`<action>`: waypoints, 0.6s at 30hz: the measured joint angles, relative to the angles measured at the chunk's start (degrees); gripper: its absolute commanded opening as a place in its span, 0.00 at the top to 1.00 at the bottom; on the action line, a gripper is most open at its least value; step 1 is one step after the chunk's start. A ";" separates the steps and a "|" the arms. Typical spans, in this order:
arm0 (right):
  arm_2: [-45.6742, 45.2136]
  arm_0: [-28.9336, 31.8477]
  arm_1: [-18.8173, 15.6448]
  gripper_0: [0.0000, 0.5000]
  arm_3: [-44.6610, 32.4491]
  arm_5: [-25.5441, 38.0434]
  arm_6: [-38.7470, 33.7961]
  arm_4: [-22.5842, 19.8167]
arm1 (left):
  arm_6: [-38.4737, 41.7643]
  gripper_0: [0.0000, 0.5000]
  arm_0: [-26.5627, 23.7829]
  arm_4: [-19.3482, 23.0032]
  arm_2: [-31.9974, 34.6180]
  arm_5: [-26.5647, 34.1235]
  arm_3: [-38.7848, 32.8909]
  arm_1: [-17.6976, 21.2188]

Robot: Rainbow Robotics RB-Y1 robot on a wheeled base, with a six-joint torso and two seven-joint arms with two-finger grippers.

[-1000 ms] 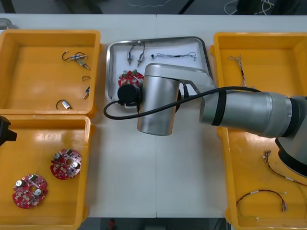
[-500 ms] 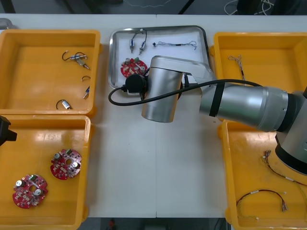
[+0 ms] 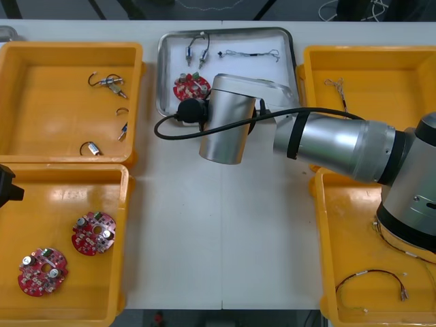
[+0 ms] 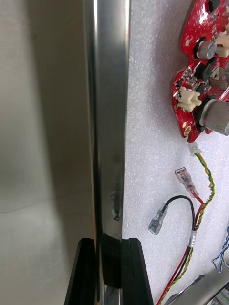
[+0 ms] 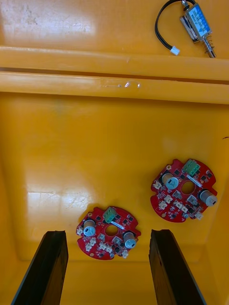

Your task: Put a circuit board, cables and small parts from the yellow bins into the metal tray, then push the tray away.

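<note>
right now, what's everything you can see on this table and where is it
table: one, light
yellow bins: four, two at each side
metal tray: one, white inside, between the far bins
circuit boards: three, red; one in the tray, two in the near left bin
small metal parts: two in the tray, several in the far left bin
cables: twisted blue and white one and a red and yellow one in the tray; more in both right bins
right gripper: black fingers shut on the tray's rim
left gripper: black fingers open above the near left bin's boards
</note>
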 measured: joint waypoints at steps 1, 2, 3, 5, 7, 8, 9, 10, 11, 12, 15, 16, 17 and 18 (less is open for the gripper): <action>-0.27 -0.02 0.27 1.00 0.60 -0.15 0.00 0.01 | 0.00 0.00 0.00 0.00 0.00 0.00 0.00 0.00; -0.58 -0.03 0.51 1.00 1.13 -0.18 0.00 0.02 | 0.00 0.00 0.00 0.00 0.00 0.00 0.00 0.01; -0.92 -0.03 0.75 1.00 1.56 -0.18 0.00 0.02 | 0.00 0.00 0.00 0.00 0.00 -0.01 0.00 0.01; -1.65 -0.04 1.20 1.00 2.41 -0.21 0.00 0.03 | 0.00 0.00 0.00 0.00 0.00 -0.01 -0.01 0.01; -2.29 -0.05 1.48 1.00 2.86 -0.25 0.00 0.03 | 0.00 0.00 0.00 0.00 0.00 -0.01 -0.01 0.01; -2.52 -0.05 1.55 1.00 2.94 -0.31 0.00 0.03 | 0.00 0.00 0.00 0.00 0.00 -0.01 -0.01 0.01; -2.66 -0.05 1.58 1.00 2.97 -0.43 0.00 0.03 | 0.00 0.00 0.00 0.00 0.00 -0.01 -0.01 0.01; -2.74 -0.06 1.59 1.00 2.98 -0.54 0.00 0.03 | 0.00 0.00 0.00 0.00 0.00 -0.01 -0.01 0.01; -2.80 -0.06 1.60 1.00 2.99 -0.54 0.00 0.03 | 0.00 0.00 0.00 0.00 0.00 -0.01 -0.01 0.01; -2.82 -0.07 1.61 1.00 2.99 -0.54 0.00 0.03 | 0.00 0.00 0.00 0.00 0.00 -0.01 -0.01 0.01; -2.82 -0.07 1.62 0.65 2.99 -0.54 0.00 0.03 | 0.00 0.00 0.00 0.00 0.00 -0.01 -0.01 0.01; -2.82 -0.08 1.62 0.54 2.99 -0.54 0.00 0.03 | 0.00 0.00 0.00 0.00 0.00 -0.01 -0.01 0.01; -2.82 -0.08 1.63 0.40 3.00 -0.54 0.00 0.03 | 0.00 0.00 0.00 0.00 0.00 -0.01 -0.01 0.01; -2.82 -0.09 1.64 0.27 3.00 -0.54 0.00 0.03 | 0.00 0.00 0.00 0.00 0.00 -0.01 -0.01 0.01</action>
